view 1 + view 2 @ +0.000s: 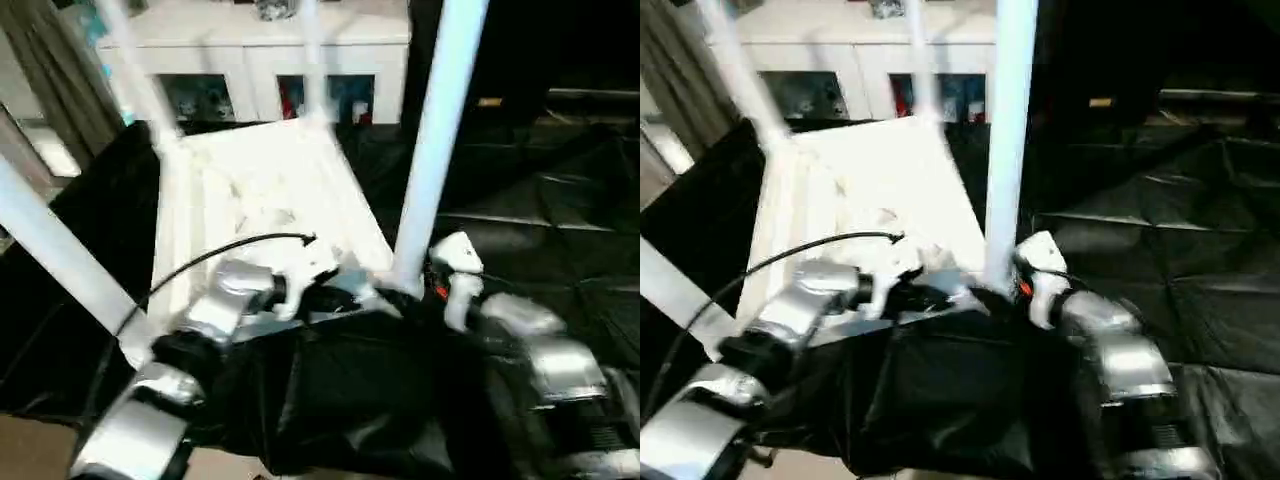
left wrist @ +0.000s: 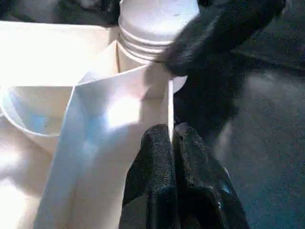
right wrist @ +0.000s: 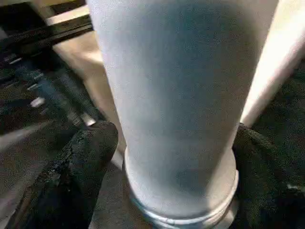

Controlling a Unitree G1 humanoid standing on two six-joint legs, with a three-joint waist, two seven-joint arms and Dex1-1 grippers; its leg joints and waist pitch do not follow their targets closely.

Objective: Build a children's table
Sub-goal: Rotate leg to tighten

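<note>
While the upturned children's table (image 1: 250, 190) rests on the black-draped table (image 1: 560, 220), left jaws (image 2: 170, 138) pinch a rib; right jaws (image 3: 167, 157) straddle the five-o'clock leg (image 1: 435, 140), wide.

A staged indoor test room is suggested, perhaps a lab: a bench (image 1: 560, 230) draped in black cloth, a white glass-door cabinet (image 1: 270, 60), a grey curtain (image 1: 60, 70).

A bench (image 1: 560, 230) draped in wrinkled black cloth carries the work. Directly on it, left of the middle, lies the children's table (image 1: 260, 200), upside down, its ribbed white underside facing up and its white legs rising from the corner sockets. The cloth hangs in folds over the near edge.
</note>
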